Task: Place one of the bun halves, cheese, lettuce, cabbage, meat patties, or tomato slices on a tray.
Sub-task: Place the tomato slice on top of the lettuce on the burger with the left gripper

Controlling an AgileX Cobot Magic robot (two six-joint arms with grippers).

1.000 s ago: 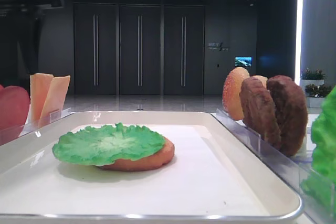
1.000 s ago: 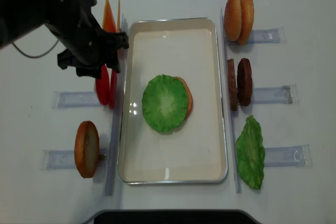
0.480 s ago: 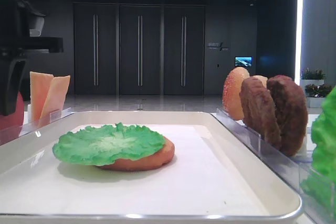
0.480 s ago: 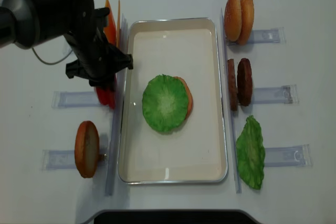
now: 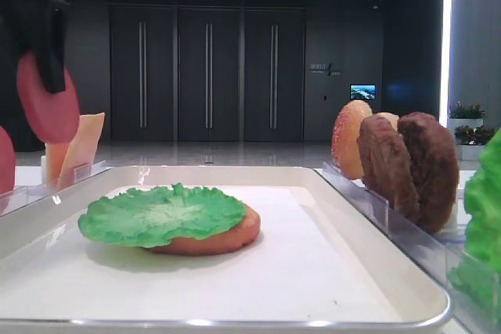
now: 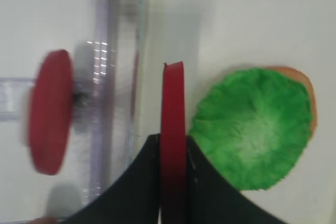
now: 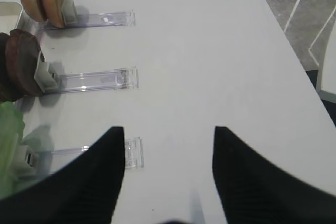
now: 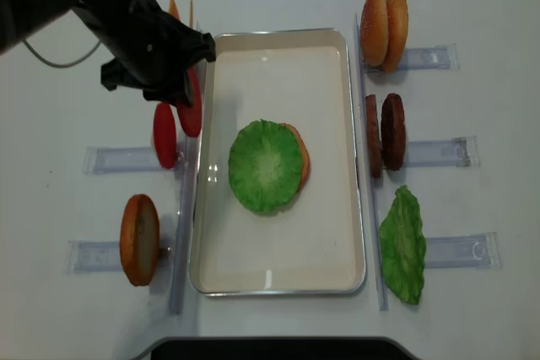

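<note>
I am holding one of the tomato slices point(image 6: 173, 129) on edge in my left fingers point(image 6: 152, 182), which are clenched on its upper rim; it is hanging clear of its rack, just outside the left rim of the tray point(image 8: 278, 48). A second tomato slice point(image 8: 164, 135) is standing in the rack point(image 8: 118, 158) on the counter point(image 8: 67, 200), left of the tray. Inside the tray, the lettuce point(image 8: 265, 166) is lying flat on a bun base point(image 8: 301, 158), near the tray's middle. This looks like the carry step: slice picked, not yet placed. Next I am needing to move rightward over the rim, tip the slice flat and lower it onto the lettuce before letting go. Right of the tray, my right fingers point(image 7: 168, 177) are spread wide with nothing between them, above bare counter beyond the racks.
</note>
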